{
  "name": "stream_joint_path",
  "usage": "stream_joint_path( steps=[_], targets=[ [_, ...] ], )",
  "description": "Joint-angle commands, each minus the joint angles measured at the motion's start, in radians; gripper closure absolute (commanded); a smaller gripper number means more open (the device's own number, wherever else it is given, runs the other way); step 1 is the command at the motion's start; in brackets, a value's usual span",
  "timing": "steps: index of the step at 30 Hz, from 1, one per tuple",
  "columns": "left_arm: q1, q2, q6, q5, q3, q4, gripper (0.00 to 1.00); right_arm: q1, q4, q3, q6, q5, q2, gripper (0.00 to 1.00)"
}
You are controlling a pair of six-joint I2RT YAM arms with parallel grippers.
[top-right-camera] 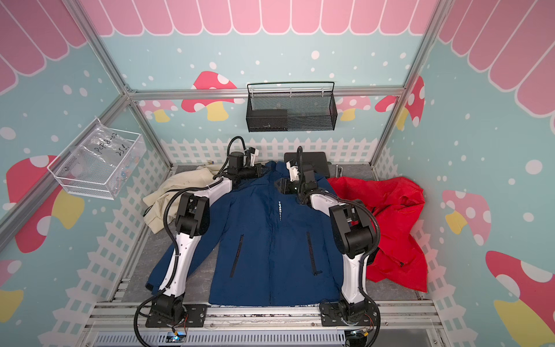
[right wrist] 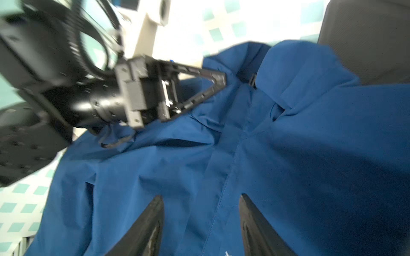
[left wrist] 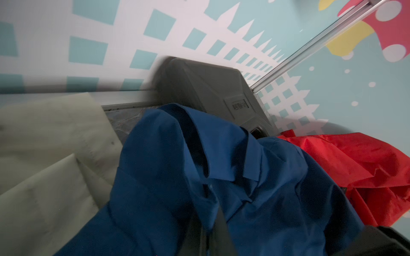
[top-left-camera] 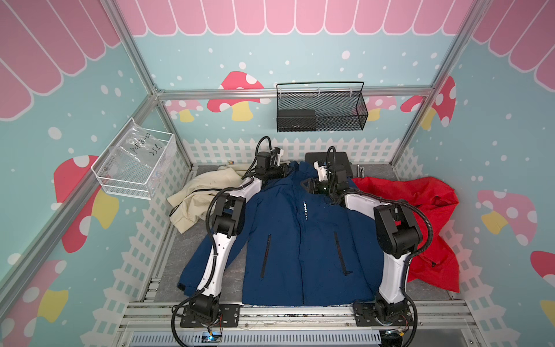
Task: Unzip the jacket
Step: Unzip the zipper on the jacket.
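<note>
**Jacket** (top-left-camera: 300, 240): navy, laid flat, front up, front seam closed.
**Left gripper** (right wrist: 223, 81): jaws closed to a point, tips against the collar edge. Whether cloth is pinched between them cannot be told.
**Dark tab** (right wrist: 253, 81): small, in the collar notch, just beside those closed tips.
**Right gripper** (right wrist: 201, 196): jaws moderately parted over the upper chest. The front seam runs between them, with the collar ahead of the tips.
**Red garment** (top-left-camera: 420, 216): behind the right jaws, touching the jacket.
**Beige garment** (top-left-camera: 198, 195): behind the left jaws.
**Black case** (left wrist: 210, 88): beyond the collar.
</note>
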Motion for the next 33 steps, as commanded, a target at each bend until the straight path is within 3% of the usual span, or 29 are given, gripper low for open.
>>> stream_joint_path(
  steps=[1, 18, 33],
  targets=[
    [0.003, -0.088, 0.004, 0.060, -0.024, 0.093, 1.00, 0.003, 0.020, 0.052, 0.010, -0.021, 0.035, 0.47],
    [0.007, -0.147, 0.006, 0.090, -0.017, 0.053, 1.00, 0.006, 0.024, 0.240, 0.045, -0.018, 0.180, 0.45],
    [0.006, -0.164, 0.012, 0.068, 0.001, 0.003, 1.00, 0.009, 0.028, 0.295, 0.085, 0.053, 0.238, 0.66]
  ],
)
